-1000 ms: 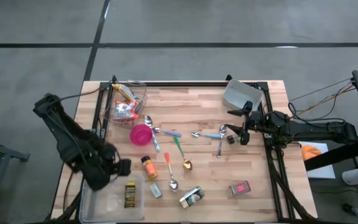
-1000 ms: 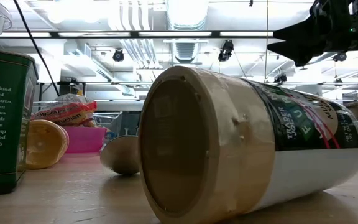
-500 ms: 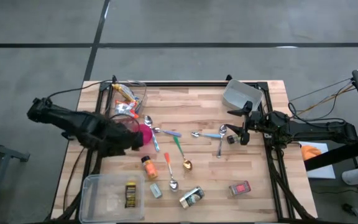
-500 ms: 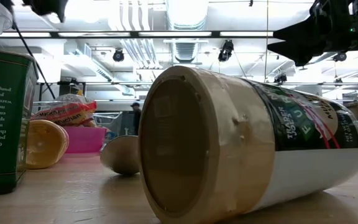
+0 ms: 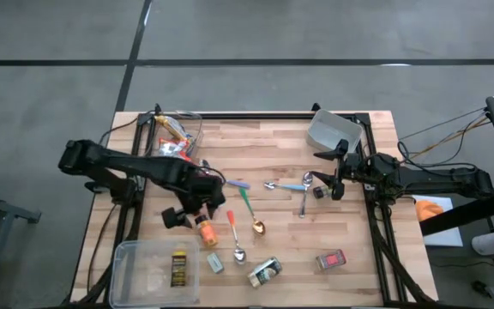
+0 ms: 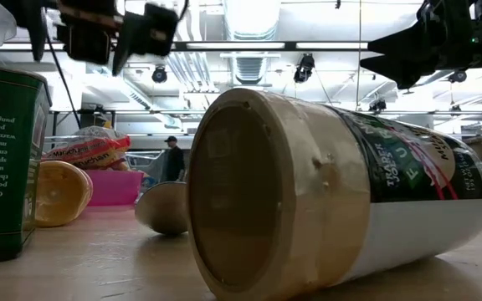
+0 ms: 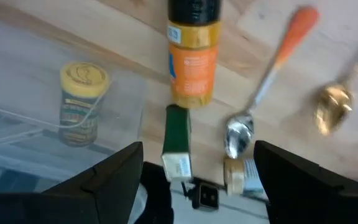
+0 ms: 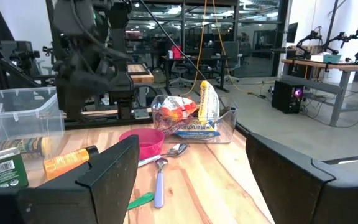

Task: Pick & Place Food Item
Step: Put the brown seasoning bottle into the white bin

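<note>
An orange bottle with a black cap (image 5: 204, 230) lies on the wood table (image 5: 281, 146), just beyond the clear bin (image 5: 140, 257); it also shows in the left wrist view (image 7: 192, 59). My left gripper (image 5: 194, 213) hangs open above the bottle, pointing steeply down and touching nothing; in its wrist view the gripper (image 7: 197, 186) frames the bottle and a small green box (image 7: 178, 140). A yellow-lidded spice jar (image 7: 82, 102) lies inside the bin. My right gripper (image 5: 322, 182) waits open and level at the table's right side.
A clear container of snack bags (image 5: 174, 142) stands far left, with a pink bowl (image 8: 143, 142) near it. Several spoons (image 5: 251, 210) lie mid-table. A labelled jar (image 5: 264, 272) lies on its side near the front edge, a red packet (image 5: 331, 259) to its right.
My left arm has swung from above the clear bin toward the table's middle, passing over the pink bowl, and has come down over the orange bottle. Its wrist has rolled on the way. Its fingers have stayed open.
</note>
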Motion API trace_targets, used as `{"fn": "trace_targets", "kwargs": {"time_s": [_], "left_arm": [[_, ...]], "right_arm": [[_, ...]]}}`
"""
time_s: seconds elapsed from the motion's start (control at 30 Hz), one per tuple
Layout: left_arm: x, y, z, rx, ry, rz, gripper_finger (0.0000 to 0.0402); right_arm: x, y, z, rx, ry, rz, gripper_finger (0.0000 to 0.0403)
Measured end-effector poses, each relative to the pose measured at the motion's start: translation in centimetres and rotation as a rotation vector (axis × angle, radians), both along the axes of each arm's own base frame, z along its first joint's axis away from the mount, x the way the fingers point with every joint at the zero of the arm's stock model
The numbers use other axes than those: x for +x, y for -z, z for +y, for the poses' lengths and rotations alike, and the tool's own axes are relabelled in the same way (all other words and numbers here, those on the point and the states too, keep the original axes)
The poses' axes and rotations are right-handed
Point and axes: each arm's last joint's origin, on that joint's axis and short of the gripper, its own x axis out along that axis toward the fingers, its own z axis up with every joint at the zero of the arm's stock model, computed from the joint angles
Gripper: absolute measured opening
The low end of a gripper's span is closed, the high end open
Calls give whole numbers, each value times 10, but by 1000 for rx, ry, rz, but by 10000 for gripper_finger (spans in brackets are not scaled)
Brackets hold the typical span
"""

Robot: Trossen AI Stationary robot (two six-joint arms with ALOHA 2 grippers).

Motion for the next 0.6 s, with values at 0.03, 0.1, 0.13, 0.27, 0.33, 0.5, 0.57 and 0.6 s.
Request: {"fn": "trace_targets", "kwargs": {"time_s": [0.03, 0.1, 0.13, 0.27, 0.33, 0.5, 0.57, 0.6], "left_arm": [[3, 5, 1, -6, -5, 20, 307], [9, 13, 3, -9, -10, 46, 307], [11, 16, 5, -8, -5, 48, 307], [20, 31, 12, 14, 31, 63, 307], [24, 37, 16, 51, 60, 64, 307], [29, 52, 22, 119, 143, 76, 307], [29, 54, 22, 118, 150, 96, 307], [28, 55, 22, 116, 151, 107, 307]], "right_arm": [[0, 0, 0, 0, 0, 1, 290], [0, 0, 0, 0, 0, 0, 290], [0, 0, 0, 0, 0, 0, 290], [0, 0, 0, 0, 0, 0, 290], [0, 0, 0, 0, 0, 1, 290], [0, 0, 0, 0, 0, 1, 290], [0, 0, 0, 0, 0, 1, 290], [0, 0, 0, 0, 0, 1, 290]]}}
